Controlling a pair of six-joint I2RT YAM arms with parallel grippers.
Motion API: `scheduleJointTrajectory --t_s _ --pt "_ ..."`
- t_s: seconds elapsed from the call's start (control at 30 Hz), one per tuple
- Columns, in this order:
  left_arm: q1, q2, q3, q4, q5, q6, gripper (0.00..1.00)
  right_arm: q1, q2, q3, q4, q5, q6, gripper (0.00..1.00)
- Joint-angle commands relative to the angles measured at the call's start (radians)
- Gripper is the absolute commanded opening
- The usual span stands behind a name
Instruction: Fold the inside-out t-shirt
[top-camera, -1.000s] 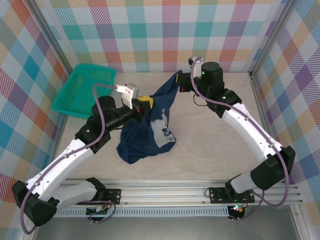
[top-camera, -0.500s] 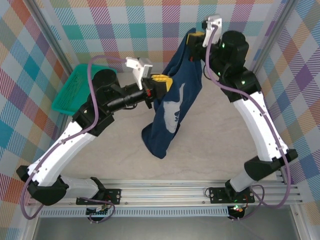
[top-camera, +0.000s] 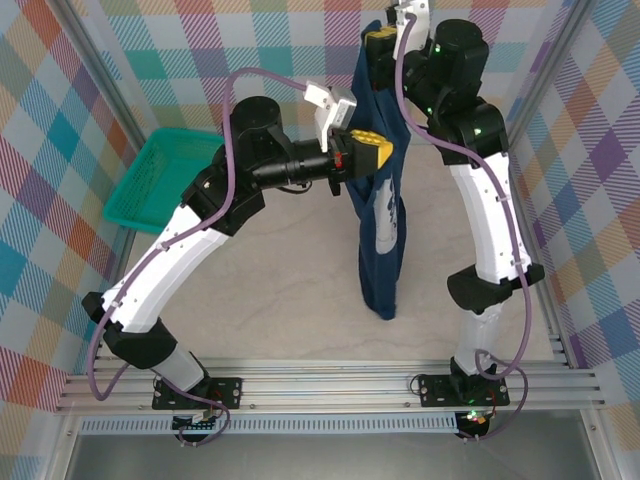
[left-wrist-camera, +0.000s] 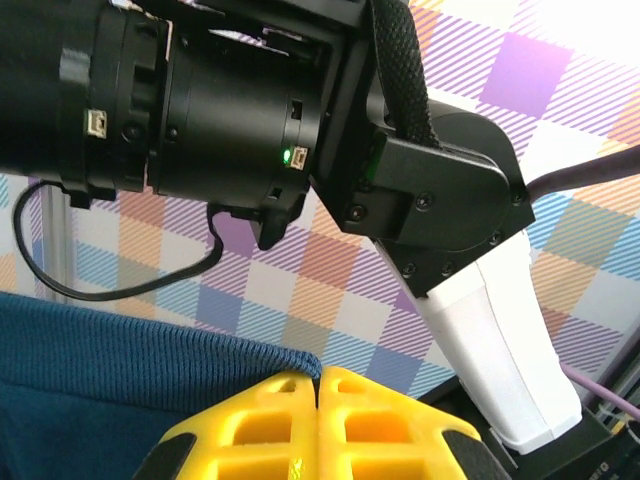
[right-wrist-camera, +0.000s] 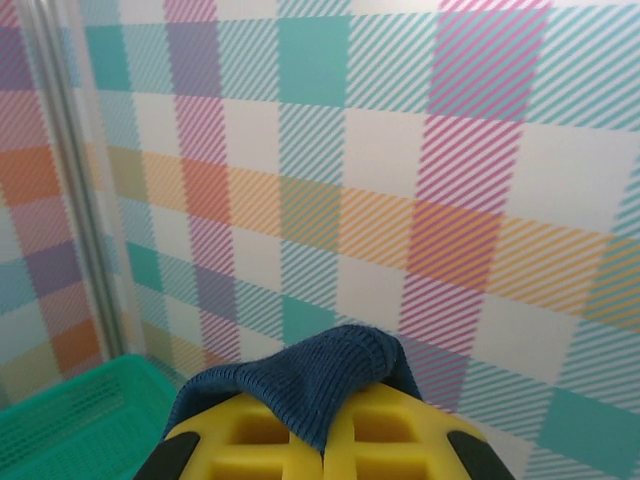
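Left gripper (top-camera: 378, 152) is pressed together on the inside-out t-shirt (top-camera: 384, 235). In the left wrist view its yellow fingers (left-wrist-camera: 270, 425) meet, with a ribbed navy edge running in beside them. Higher up and nearer the back wall (top-camera: 300, 60), the right gripper (top-camera: 383, 42) is likewise clamped, with a fold of ribbed cloth caught between its pads (right-wrist-camera: 400, 435) and draped over them.

Garment: it hangs from both grips as one long, narrow column over the table (top-camera: 280, 290), with a pale print (top-camera: 388, 215) showing partway down. Whether its lower end touches the surface cannot be told.

Surroundings: a teal basket (top-camera: 150, 185) stands at the far left, well apart from the shirt.

Assessment: the step in hand appears to be lifting the shirt and letting it hang free. No fold has been made. The two holds sit close together, so the cloth is bunched rather than opened.

Next move, as judged: open the right gripper to release its fold, while the left keeps hold of the shirt. The left pinch must hold during the release, or an edge may slip and the cloth collapse.
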Motion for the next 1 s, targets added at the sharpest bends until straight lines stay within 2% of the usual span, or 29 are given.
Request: scheduleJointTrajectory --t_s 0.0,0.1,0.17,0.23,0.3,0.37,0.47,0.53,0.67,0.8,0.97 --pt "0.038 -0.084 -0.112 0.049 -0.054 -0.076 0.00 0.017 0.112 0.009 0.023 -0.144 0.064 0.03" --pt "0.140 -0.175 -0.353 0.151 -0.152 -0.222 0.00 0.056 0.221 0.012 -0.044 -0.243 0.085 0.08" --pt "0.219 -0.234 -0.534 0.228 -0.191 -0.328 0.00 0.074 0.280 0.013 -0.120 -0.294 0.092 0.17" --pt "0.289 -0.289 -0.699 0.259 -0.226 -0.409 0.00 0.075 0.317 0.008 -0.210 -0.338 0.099 0.31" --pt "0.337 -0.336 -0.827 0.262 -0.263 -0.435 0.00 0.075 0.306 -0.036 -0.274 -0.336 0.082 0.43" --pt "0.374 -0.370 -0.925 0.261 -0.273 -0.456 0.00 0.078 0.227 -0.188 -0.278 -0.320 0.060 0.50" --pt "0.408 -0.406 -1.017 0.248 -0.274 -0.475 0.00 0.099 -0.029 -0.701 -0.045 -0.273 0.019 0.60" --pt "0.422 -0.429 -1.048 0.231 -0.279 -0.477 0.00 0.117 -0.192 -1.023 0.102 -0.246 -0.006 0.62" --pt "0.430 -0.459 -1.049 0.166 -0.285 -0.473 0.00 0.181 -0.405 -1.501 0.350 -0.182 -0.005 0.63" --pt "0.431 -0.478 -1.040 0.121 -0.279 -0.474 0.00 0.282 -0.478 -1.781 0.575 -0.120 -0.003 0.68" --pt "0.432 -0.491 -1.036 0.108 -0.269 -0.480 0.00 0.347 -0.377 -1.863 0.765 -0.014 -0.010 0.68"
